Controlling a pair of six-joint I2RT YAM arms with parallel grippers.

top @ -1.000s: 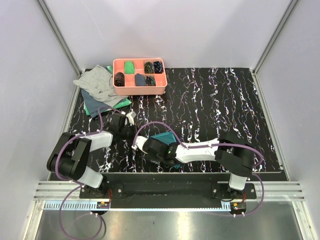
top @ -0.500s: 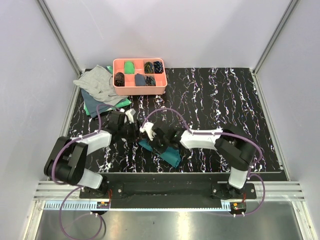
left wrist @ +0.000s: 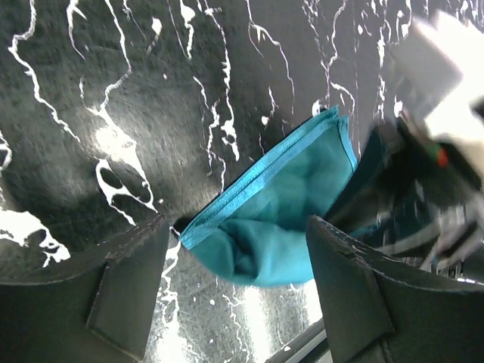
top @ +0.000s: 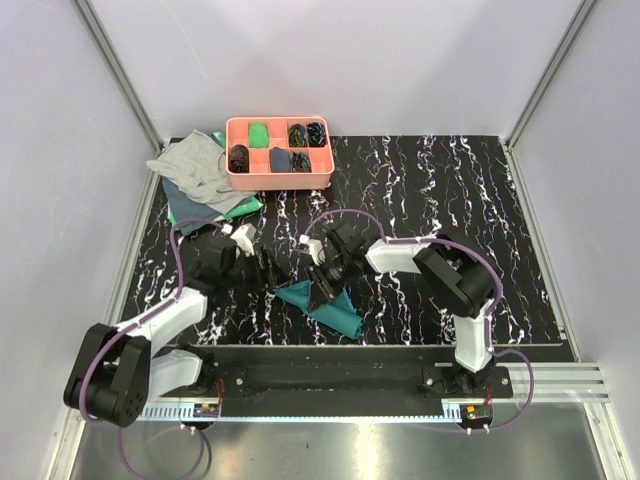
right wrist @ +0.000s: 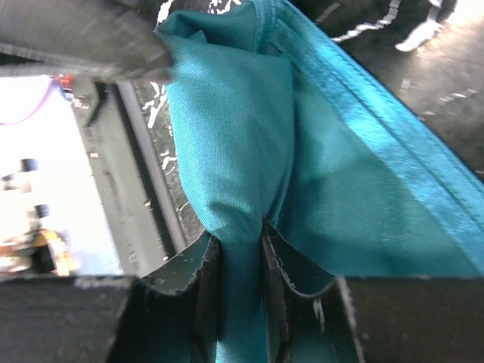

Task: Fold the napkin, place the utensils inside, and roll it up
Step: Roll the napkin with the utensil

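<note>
The teal napkin (top: 332,308) lies bunched and folded on the black marbled table near the front edge. My right gripper (top: 322,283) is shut on a raised fold of the napkin (right wrist: 227,151), the cloth squeezed between its fingertips (right wrist: 204,265). My left gripper (top: 270,270) stands open just left of the napkin (left wrist: 280,219), with its fingers (left wrist: 128,295) apart and nothing between them. The napkin's hemmed corner points toward the left gripper. The utensils are out of view.
A salmon compartment tray (top: 278,181) with rolled cloths stands at the back left. Beside it a light grey cloth (top: 190,165) lies on a pile of darker and green cloths (top: 195,212). The black front rail (top: 340,355) runs close below the napkin.
My left gripper has opened. My right gripper has closed on the napkin and turned in place, and the cloth now trails toward that edge.
</note>
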